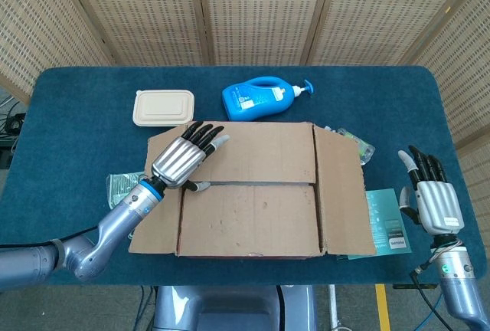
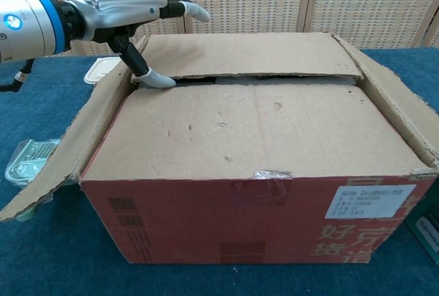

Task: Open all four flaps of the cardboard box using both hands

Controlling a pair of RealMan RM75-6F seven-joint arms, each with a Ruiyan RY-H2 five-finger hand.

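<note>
The box [image 1: 249,189] is brown cardboard on top and red on its front side, with white marks and a white label (the print is too small to read). It sits in the middle of the blue tabletop [image 1: 69,109], close to the near edge. Its long side runs left to right. The two big flaps lie almost flat over the top and meet along a line that also runs left to right. There is a thin dark gap where the far flap is lifted a little. The two small end flaps stick out to the left and right.

The left hand [image 1: 181,161] is over the far-left corner, fingers spread, thumb touching the gap. It holds nothing. The right hand [image 1: 434,202] is off to the right, fingers apart, holding nothing.
</note>
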